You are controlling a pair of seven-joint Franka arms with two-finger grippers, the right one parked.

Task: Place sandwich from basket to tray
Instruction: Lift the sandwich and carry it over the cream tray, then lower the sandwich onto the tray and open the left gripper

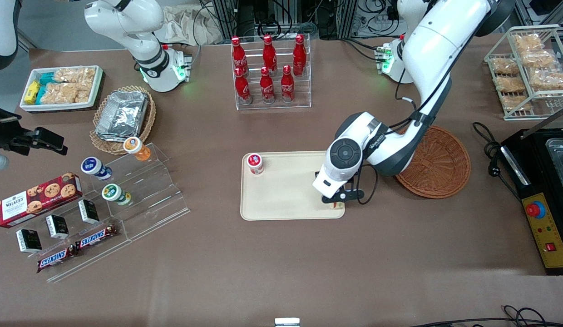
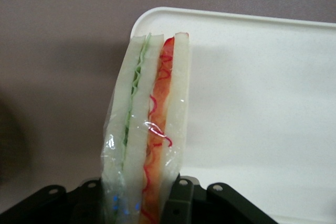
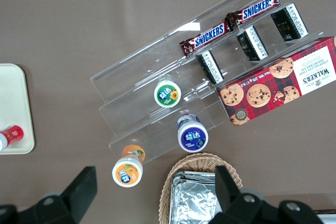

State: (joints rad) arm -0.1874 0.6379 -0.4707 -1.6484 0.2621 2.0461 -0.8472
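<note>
- Front view: a brown counter (image 1: 281,263) is seen from above, with cables and metal framing along its edge farthest from the camera, and a black control box (image 1: 547,236) with a red button at the working arm's end.
- The cream tray (image 1: 281,200) lies at the middle of the counter; the reddish-brown basket (image 1: 440,163) sits just beside it toward the working arm's end, with nothing seen in it.
- The left arm is bent down over the tray's corner nearest the camera on the basket's side, its wrist pointing downward — the gripper (image 1: 337,203) is low over that corner.
- In the left wrist view the sandwich (image 2: 149,129) is shown upright in clear wrap, pinched between the jaws, with its green and red filling facing the camera; it is held over the tray's rounded corner, and whether it touches the tray cannot be told.
- One red-lidded cup (image 1: 255,163) stands on the tray near the corner toward the parked arm.
- Six red bottles (image 1: 268,68) are counted in a clear rack.
- Three lidded cups (image 1: 113,193) rest on a clear stepped stand, with two Snickers bars (image 1: 77,247) and three small dark boxes (image 1: 58,226) — one cookie box (image 1: 38,199) lies alongside.
</note>
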